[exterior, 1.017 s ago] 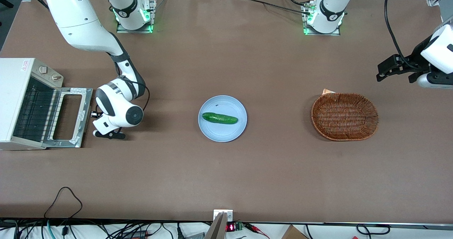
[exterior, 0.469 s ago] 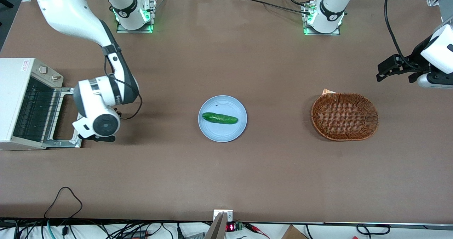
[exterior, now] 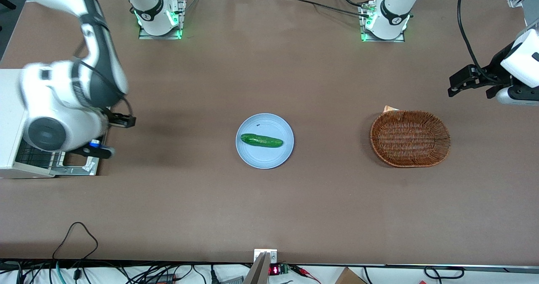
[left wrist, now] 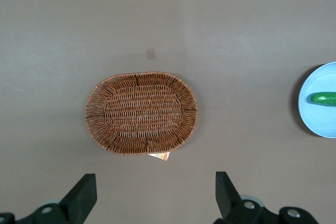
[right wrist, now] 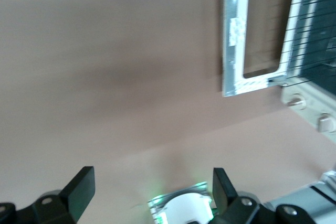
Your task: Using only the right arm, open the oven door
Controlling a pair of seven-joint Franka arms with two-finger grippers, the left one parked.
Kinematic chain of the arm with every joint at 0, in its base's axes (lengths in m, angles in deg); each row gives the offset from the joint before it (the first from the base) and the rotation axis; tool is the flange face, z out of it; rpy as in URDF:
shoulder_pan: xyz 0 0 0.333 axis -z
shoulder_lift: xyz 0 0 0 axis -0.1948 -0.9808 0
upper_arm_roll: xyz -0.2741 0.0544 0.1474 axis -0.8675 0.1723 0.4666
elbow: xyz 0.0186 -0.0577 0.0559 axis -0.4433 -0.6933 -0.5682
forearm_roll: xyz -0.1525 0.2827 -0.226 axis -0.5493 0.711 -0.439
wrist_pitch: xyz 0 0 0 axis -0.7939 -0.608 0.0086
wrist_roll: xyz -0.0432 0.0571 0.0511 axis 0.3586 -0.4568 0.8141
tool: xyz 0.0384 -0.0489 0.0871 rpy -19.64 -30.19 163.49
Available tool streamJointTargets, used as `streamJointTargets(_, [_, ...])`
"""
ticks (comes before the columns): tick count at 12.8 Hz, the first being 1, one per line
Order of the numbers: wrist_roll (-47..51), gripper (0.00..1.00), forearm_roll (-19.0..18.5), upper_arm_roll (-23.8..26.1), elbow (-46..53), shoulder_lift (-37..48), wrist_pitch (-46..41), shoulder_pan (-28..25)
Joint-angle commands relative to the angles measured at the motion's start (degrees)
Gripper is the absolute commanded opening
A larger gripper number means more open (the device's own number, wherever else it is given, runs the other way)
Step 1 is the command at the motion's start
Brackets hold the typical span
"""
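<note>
The white toaster oven (exterior: 9, 120) stands at the working arm's end of the table. Its oven door (exterior: 82, 168) lies folded down flat on the table in front of the oven, mostly hidden by my right arm (exterior: 63, 107) in the front view. In the right wrist view the door (right wrist: 234, 40) shows as a silver frame with a taped edge, with the wire rack (right wrist: 315, 30) and both knobs (right wrist: 297, 101) beside it. My gripper (exterior: 113, 136) hangs raised above the door's outer edge. Its fingers (right wrist: 80, 186) stand wide apart, and the gripper (right wrist: 151, 192) holds nothing.
A pale blue plate (exterior: 278, 155) with a green cucumber (exterior: 261, 140) sits mid-table. A wicker basket (exterior: 409, 138) lies toward the parked arm's end. The working arm's base (exterior: 158, 17) with green lights is farther from the front camera.
My right arm has risen and swung from the table beside the door's edge to above the door and oven front. The door stays flat open throughout.
</note>
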Motion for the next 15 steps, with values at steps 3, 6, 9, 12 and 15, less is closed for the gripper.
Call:
streamJointTargets(3, [-6.4,0.99,5.0,0.3,-0.2,7.8,1.6,5.7])
streamJointTargets(6, [-7.4,0.99,5.2,0.6,-0.8,9.9,4.8,7.4])
streamJointTargets(9, [-8.3,0.99,8.1,0.6,-1.6,10.8,5.3,7.8])
streamJointTargets(12, [-8.4,0.99,7.0,0.7,-19.0,22.3,18.2,7.2])
streamJointTargets(15, [-10.1,0.99,4.6,1.0,-28.2,29.3,25.9,6.2])
